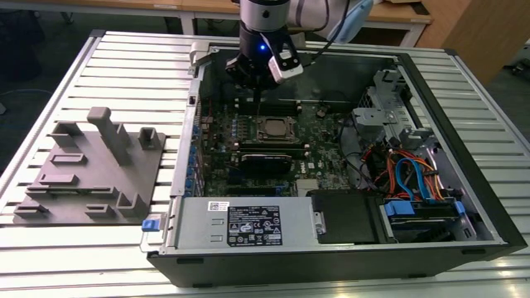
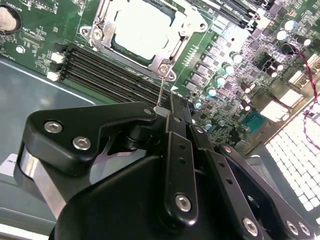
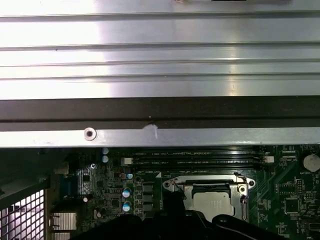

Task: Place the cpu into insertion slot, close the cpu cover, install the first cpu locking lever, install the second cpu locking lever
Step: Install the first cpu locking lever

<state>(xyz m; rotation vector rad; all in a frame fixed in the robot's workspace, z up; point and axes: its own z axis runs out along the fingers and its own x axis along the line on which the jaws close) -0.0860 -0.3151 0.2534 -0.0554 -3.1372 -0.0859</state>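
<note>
Counter (image 1: 124,62): ribbed silver metal slats. It carries an open black computer case (image 1: 485,205) and, at the exterior view's left, a matt grey block fixture (image 1: 91,167).
Power supply (image 1: 240,223): grey metal box with a label, at the near edge of the case.
Black card (image 1: 265,162): long and rectangular, lying between the power supply and the socket.
Insertion slot (image 1: 257,131): square, silver-rimmed, on the green board beyond the card.
Cpu (image 2: 142,27): a flat square with a dull silver top, seated in the slot. It lies just ahead of the pincer's tip and below it, near but not touching.
Cpu cover (image 2: 195,25): thin silver frame, folded flat over the chip, whose top shows through the window.
Locking lever (image 2: 161,87): thin bare wire rod rising from a corner of the socket across the memory slots (image 2: 110,72) to the pincer's tip.
Pincer (image 2: 167,107): black, jointed, bolted links. Its fingers are clenched together, and the lever's free end meets its tip. Whether the rod is pinched or only pressed I cannot tell.
Arm (image 1: 265,18): dark wrist with a blue light, upright over the far side of the case.
</note>
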